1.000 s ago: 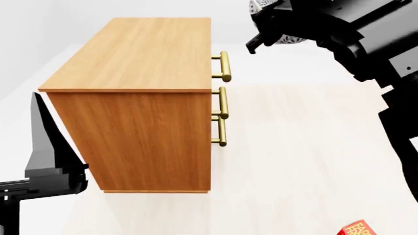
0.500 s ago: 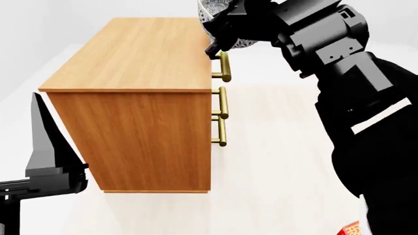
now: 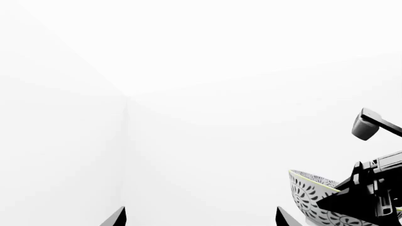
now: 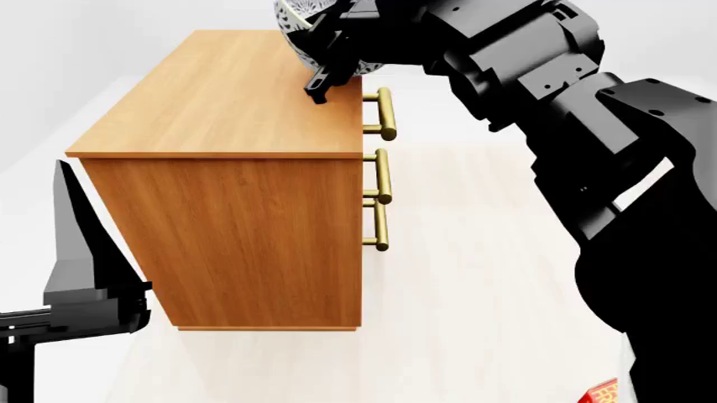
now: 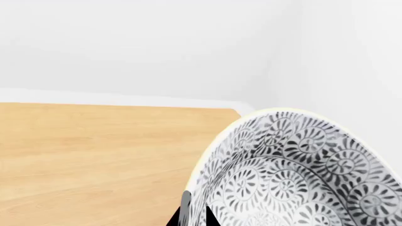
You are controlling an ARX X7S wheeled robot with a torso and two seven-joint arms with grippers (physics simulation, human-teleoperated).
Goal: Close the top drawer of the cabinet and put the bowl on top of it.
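The cabinet (image 4: 241, 101) is a honey-brown chest whose three drawer fronts face right. The top drawer sits flush with the two below it, its brass handle (image 4: 387, 113) in line with theirs. My right gripper (image 4: 325, 67) is shut on the rim of the white, dark-patterned bowl (image 4: 295, 25) and holds it tilted just above the cabinet's far right top. The right wrist view shows the bowl (image 5: 301, 169) pinched at its rim by that gripper (image 5: 196, 215), over the wooden top (image 5: 94, 155). My left gripper (image 3: 201, 219) is open and holds nothing; the bowl (image 3: 311, 197) shows beside it.
My left arm (image 4: 84, 285) hangs low beside the cabinet's near left corner. A red box (image 4: 610, 393) lies on the pale floor at the lower right. White walls stand behind the cabinet.
My right arm has swung left with the bowl, from out beyond the drawer handles to over the cabinet top. The left arm has stayed still.
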